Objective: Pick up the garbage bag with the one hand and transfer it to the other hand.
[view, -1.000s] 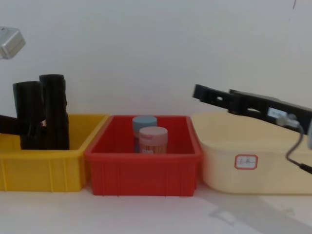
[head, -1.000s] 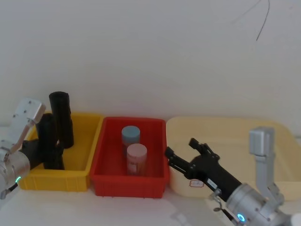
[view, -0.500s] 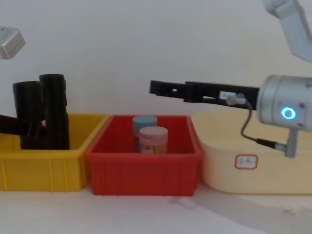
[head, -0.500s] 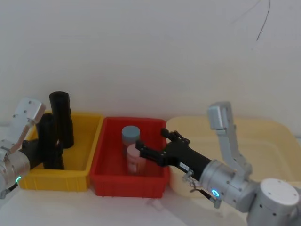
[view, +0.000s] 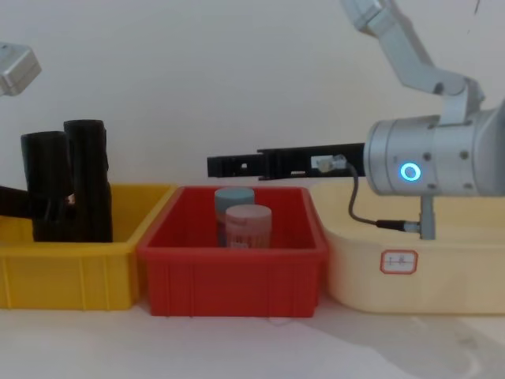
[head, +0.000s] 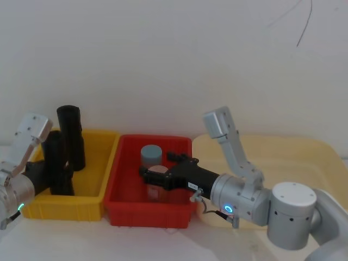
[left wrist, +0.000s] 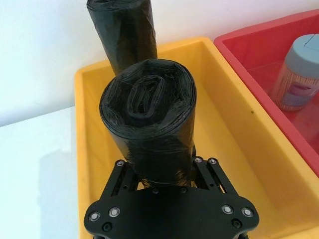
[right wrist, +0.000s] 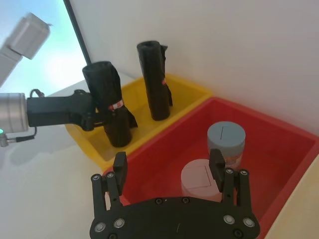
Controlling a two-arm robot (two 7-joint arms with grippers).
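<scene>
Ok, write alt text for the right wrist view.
The left gripper clamps the garbage bag, upright in a yellow bin beside a second black roll. Nearer, the right gripper hangs open over a red bin holding a blue-lidded jar and a pink-lidded jar.

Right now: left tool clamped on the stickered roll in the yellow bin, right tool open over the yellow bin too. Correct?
No: the head view shows the right tool open over the red bin, not the yellow one. The left tool is clamped on the stickered roll in the yellow bin, as stated.
</scene>
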